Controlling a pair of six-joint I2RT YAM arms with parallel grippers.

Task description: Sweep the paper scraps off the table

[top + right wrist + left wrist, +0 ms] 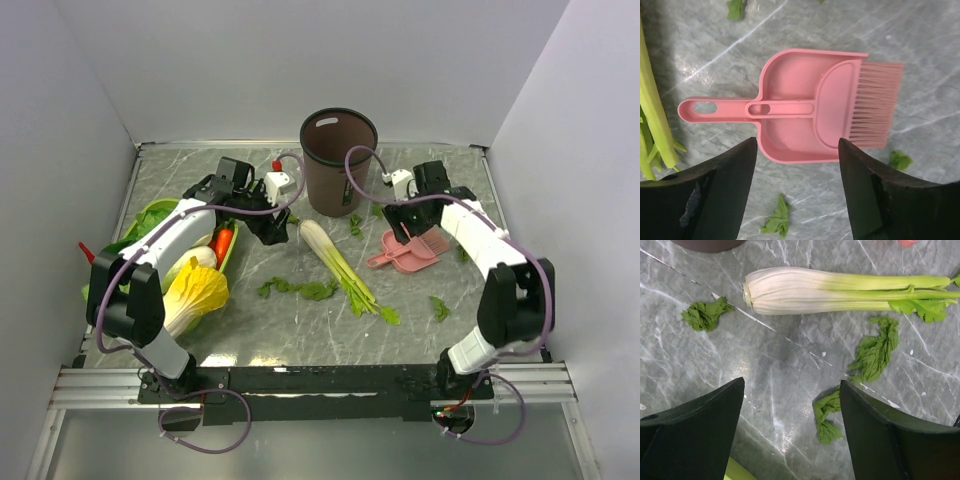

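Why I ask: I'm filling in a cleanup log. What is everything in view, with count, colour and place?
paper scraps: many, dark green, scattered over the table around the celery and dustpan
table: one, grey-green marble pattern, under everything
dustpan: one, pink, right of centre
brush: one, pink, lying in the dustpan
bin: one, brown, upright at back centre
celery stalk: one, white to green, lying at centre
cabbage: one, yellow-green, near left
tray: one, light green, left side, holding vegetables
left gripper: one, black, open, above scraps beside the celery
right gripper: one, black, open, above the dustpan
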